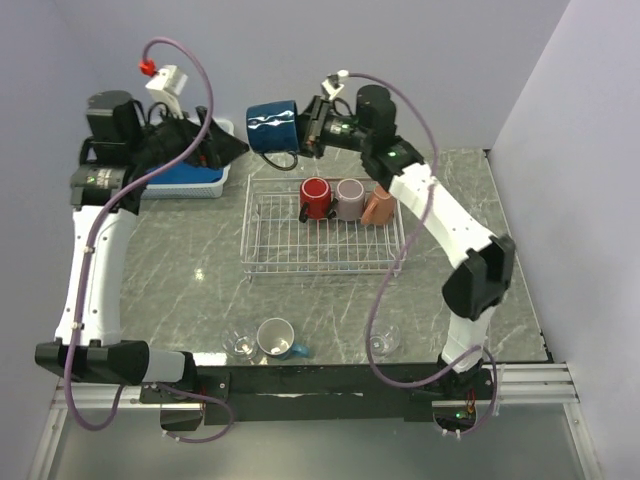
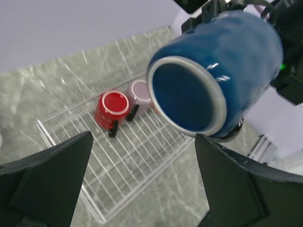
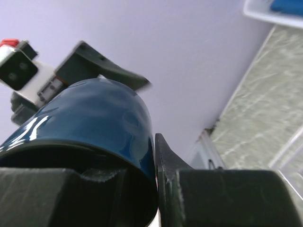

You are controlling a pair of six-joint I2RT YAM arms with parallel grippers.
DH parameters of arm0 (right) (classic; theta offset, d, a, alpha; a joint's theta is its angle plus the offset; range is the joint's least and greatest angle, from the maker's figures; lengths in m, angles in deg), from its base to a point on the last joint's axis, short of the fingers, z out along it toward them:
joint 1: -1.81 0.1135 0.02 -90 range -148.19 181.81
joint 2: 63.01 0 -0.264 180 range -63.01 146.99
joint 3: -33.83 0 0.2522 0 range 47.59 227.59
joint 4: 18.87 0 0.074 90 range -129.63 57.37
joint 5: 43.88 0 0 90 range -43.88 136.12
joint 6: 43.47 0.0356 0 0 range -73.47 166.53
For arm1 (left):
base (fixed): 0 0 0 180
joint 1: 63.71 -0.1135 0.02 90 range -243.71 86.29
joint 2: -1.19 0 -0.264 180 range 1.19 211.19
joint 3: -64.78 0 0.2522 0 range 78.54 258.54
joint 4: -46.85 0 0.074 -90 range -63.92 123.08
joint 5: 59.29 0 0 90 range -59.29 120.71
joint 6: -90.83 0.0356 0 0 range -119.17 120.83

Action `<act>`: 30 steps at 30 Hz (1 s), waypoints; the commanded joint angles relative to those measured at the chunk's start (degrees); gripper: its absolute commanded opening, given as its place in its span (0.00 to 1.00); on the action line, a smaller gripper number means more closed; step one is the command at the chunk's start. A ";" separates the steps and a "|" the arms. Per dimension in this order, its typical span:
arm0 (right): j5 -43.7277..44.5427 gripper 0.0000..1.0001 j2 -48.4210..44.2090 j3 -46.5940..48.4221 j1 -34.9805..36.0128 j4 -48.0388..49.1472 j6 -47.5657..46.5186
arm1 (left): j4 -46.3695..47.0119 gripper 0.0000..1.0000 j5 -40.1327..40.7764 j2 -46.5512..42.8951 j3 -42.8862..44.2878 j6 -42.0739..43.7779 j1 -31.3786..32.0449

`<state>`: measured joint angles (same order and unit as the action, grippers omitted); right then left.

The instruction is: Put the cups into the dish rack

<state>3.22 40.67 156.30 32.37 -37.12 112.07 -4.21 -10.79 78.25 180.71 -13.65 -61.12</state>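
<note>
My right gripper (image 1: 305, 128) is shut on the rim wall of the navy mug (image 1: 270, 127) and holds it on its side in the air, above the far left edge of the white wire dish rack (image 1: 262, 262). In the right wrist view the gripper (image 3: 154, 182) pinches the mug (image 3: 90, 123), one finger inside and one outside. My left gripper (image 1: 228, 148) is open and empty just left of the mug; its view shows the mug's bottom (image 2: 189, 92) beyond the gripper (image 2: 142, 142). The red (image 1: 316, 198), mauve (image 1: 349, 198) and salmon (image 1: 378, 206) mugs sit in the rack.
A light blue mug (image 1: 276, 338) and two clear glass cups (image 1: 241, 345) (image 1: 383, 343) stand on the marble table near the front edge. A white plastic basket with blue cloth (image 1: 195, 180) sits at the back left, under my left arm.
</note>
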 commanded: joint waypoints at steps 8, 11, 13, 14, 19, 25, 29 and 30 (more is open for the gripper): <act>-3.69 0.00 4.34 4.49 1.86 22.34 12.87 | 6.44 0.96 -0.78 2.49 -1.70 -8.35 7.34; -3.16 0.00 5.13 3.10 1.87 26.35 15.22 | 10.92 0.96 -2.36 1.78 -4.17 -12.83 7.87; -2.81 0.00 5.83 2.21 1.95 27.60 16.02 | 11.81 0.96 -3.06 1.96 -4.17 -14.51 8.13; -2.90 0.00 6.09 2.47 2.04 27.78 15.94 | 13.38 0.96 -4.11 1.96 -4.52 -16.44 8.13; -2.11 0.00 8.56 3.62 2.48 30.33 17.96 | 18.31 0.96 -8.77 3.53 -5.84 -22.86 8.31; -1.14 0.00 9.00 0.55 2.57 35.95 21.91 | 25.51 0.96 -13.43 4.51 -6.10 -31.83 8.31; 0.00 0.00 9.35 0.46 2.74 37.88 23.31 | 28.94 0.96 -14.14 3.72 -9.08 -36.83 8.31; 0.26 0.00 9.70 0.28 2.74 38.59 23.67 | 30.08 0.96 -14.75 3.54 -9.62 -38.15 8.31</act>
<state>1.17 50.90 155.99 34.47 -8.29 132.28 17.14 -20.58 83.54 172.58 -44.40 -53.51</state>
